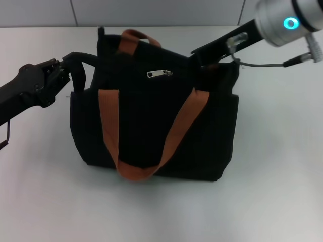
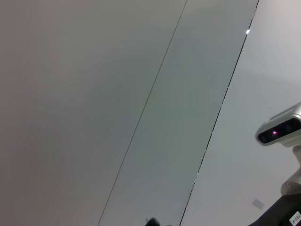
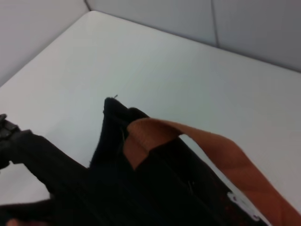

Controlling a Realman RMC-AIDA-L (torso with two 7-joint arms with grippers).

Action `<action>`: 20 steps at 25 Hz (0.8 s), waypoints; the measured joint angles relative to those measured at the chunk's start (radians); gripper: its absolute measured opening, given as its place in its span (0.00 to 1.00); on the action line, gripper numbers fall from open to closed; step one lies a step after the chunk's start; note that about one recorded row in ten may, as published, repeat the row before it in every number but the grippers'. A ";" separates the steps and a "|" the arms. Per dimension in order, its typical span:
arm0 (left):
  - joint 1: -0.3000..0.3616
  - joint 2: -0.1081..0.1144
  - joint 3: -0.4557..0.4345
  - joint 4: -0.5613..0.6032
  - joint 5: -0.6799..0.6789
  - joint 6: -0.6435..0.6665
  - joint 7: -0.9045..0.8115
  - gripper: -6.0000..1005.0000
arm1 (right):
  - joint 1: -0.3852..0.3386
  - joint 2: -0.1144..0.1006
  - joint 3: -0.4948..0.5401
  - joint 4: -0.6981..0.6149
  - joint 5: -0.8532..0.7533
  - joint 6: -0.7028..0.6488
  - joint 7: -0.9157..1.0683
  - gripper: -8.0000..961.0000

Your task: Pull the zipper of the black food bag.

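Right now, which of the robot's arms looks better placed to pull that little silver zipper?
Probably the right. Its hand sits at the bag's upper right corner, on the top edge near the zipper. The left hand is at the bag's left end, seemingly gripping the fabric there, so it suits steadying.

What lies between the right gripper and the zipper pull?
Only black bag fabric: in the head view, the right gripper sits at the bag's upper right edge, the zipper pull untouched.

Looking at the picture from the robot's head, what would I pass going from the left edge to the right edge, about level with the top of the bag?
Left end effector at the bag's left corner → black food bag → zipper → right end effector at the bag's right corner → bare white table.
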 joint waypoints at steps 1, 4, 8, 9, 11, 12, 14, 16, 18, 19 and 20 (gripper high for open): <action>0.002 0.001 -0.001 0.000 -0.001 -0.001 0.000 0.15 | -0.015 0.000 0.001 -0.024 -0.009 -0.008 0.005 0.01; 0.007 0.003 -0.001 0.000 -0.005 -0.001 0.000 0.15 | -0.051 0.000 0.009 -0.076 0.000 -0.020 0.009 0.01; 0.011 0.005 -0.001 0.000 -0.014 0.005 -0.005 0.15 | -0.084 0.000 0.020 -0.101 0.070 -0.018 -0.008 0.01; 0.011 0.005 -0.001 0.000 -0.015 0.005 -0.007 0.15 | -0.087 -0.001 0.025 -0.101 0.083 -0.018 -0.014 0.01; 0.011 0.002 0.000 0.000 -0.016 0.006 -0.008 0.15 | -0.093 -0.003 0.054 -0.088 0.143 -0.014 -0.051 0.01; 0.011 0.002 0.000 0.000 -0.016 0.006 -0.008 0.15 | -0.093 -0.003 0.054 -0.088 0.143 -0.014 -0.051 0.01; 0.011 -0.001 0.003 0.000 -0.016 0.006 -0.008 0.15 | -0.098 -0.005 0.082 -0.068 0.211 -0.008 -0.089 0.01; 0.010 -0.003 0.006 0.000 -0.011 0.005 -0.008 0.15 | -0.108 -0.008 0.130 -0.020 0.321 0.002 -0.164 0.01; 0.009 -0.003 0.007 0.000 -0.010 0.005 -0.008 0.15 | -0.111 -0.009 0.144 -0.002 0.352 0.003 -0.188 0.02; 0.010 -0.004 0.007 0.000 -0.009 0.004 -0.008 0.15 | -0.112 -0.010 0.165 0.024 0.386 0.002 -0.220 0.02; 0.010 -0.004 0.007 0.000 -0.007 0.003 -0.008 0.15 | -0.113 -0.010 0.184 0.048 0.417 0.000 -0.249 0.02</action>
